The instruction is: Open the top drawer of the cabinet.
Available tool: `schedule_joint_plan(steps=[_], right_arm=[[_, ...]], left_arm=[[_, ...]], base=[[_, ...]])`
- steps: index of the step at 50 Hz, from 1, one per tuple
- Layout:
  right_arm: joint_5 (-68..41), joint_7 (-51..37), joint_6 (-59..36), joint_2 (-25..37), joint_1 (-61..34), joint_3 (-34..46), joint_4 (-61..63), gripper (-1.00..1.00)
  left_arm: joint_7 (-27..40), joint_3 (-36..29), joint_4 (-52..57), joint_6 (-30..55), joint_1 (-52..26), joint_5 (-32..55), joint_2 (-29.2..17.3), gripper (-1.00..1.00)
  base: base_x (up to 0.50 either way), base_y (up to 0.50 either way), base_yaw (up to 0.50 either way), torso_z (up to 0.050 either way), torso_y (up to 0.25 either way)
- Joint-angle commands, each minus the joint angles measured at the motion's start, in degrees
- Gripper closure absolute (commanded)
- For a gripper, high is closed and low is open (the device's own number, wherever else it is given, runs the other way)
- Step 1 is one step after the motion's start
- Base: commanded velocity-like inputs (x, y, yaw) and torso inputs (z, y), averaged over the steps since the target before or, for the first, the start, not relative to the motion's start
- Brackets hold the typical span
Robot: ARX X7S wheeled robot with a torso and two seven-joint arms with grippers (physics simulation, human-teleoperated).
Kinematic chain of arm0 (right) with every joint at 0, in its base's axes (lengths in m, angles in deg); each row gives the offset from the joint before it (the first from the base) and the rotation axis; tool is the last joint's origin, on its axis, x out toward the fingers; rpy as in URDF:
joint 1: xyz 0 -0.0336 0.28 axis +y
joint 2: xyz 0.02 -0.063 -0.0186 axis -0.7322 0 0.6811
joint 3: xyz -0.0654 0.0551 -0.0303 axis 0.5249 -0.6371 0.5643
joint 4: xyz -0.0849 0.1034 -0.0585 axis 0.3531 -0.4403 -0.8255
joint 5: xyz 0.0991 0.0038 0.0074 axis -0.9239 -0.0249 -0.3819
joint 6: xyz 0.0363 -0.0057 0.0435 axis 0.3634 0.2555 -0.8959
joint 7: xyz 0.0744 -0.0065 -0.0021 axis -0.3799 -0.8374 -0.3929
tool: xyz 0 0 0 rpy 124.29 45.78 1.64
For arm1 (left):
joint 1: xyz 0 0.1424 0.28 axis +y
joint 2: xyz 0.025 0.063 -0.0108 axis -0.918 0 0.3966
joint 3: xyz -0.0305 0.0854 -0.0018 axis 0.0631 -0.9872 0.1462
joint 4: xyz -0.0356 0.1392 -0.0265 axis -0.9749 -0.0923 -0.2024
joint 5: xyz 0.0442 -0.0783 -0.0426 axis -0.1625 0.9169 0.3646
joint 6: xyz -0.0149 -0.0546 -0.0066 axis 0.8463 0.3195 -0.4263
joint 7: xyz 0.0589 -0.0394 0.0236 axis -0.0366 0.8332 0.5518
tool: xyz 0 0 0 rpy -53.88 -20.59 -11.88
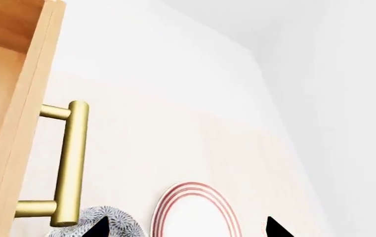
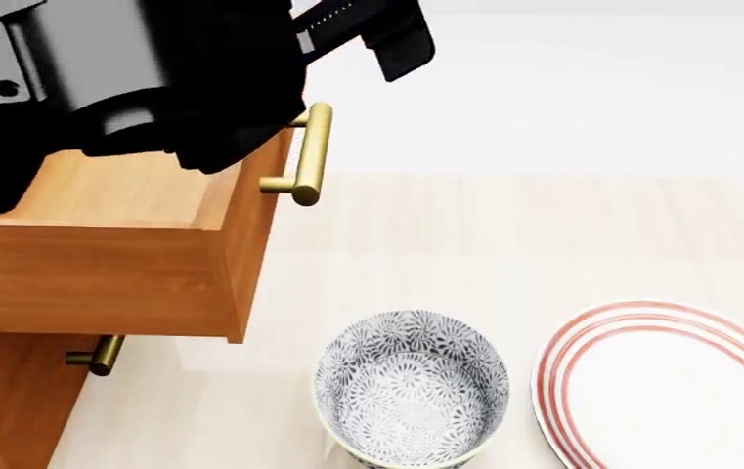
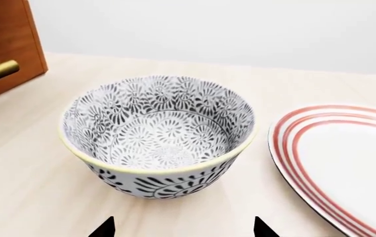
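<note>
Pale wood tabletop (image 2: 503, 225) under a plain white wall. At far left the cabinet (image 2: 7, 401), orange-brown; the top drawer (image 2: 124, 264) stands pulled well out over the table, its brass handle (image 2: 309, 153) at the front. A lower drawer's handle (image 2: 101, 356) sits flush below.

Left arm (image 2: 124, 78) reaches across above the open drawer, dark bulk hiding much of it. Left gripper (image 1: 186, 228): only two black fingertips show, spread wide apart, handle off to one side of them, not between, no contact.

Right gripper (image 3: 183, 228): tips spread apart, holding nothing, the patterned bowl (image 3: 158, 133) just ahead of the jaws. A red-ringed plate (image 3: 346, 158) lies beside the bowl, right of it, apart.
</note>
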Motion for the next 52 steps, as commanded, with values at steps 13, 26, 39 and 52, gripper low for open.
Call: schedule_joint_plan(steps=[13, 26, 39, 52], right_arm=[[0.58, 0.70, -0.31, -1.06, 0.06, -1.07, -0.07, -1.00], [0.36, 0.39, -0.60, -1.03, 0.07, -0.98, 0.06, -1.00], [0.43, 0.22, -0.70, -0.98, -0.04, -0.76, -0.18, -1.00], [0.04, 0.02, -1.00, -0.99, -0.11, -0.75, -0.23, -1.00]], left_arm=[[1.63, -1.10, 35.54, -2.54, 9.79, -7.83, -6.91, -1.00], [2.23, -7.31, 57.34, -2.01, 13.78, -25.60, -12.01, -1.00], [2.22, -12.46, 73.91, -1.13, 19.40, -39.59, -17.08, -1.00], [-1.78, -18.09, 75.28, -2.99, 24.95, -56.60, -22.75, -1.00]], base=[[0.00, 0.00, 0.00, 0.000, 0.000], [0.00, 0.00, 0.00, 0.000, 0.000], [0.00, 0.00, 0.00, 0.000, 0.000], [0.00, 0.00, 0.00, 0.000, 0.000]])
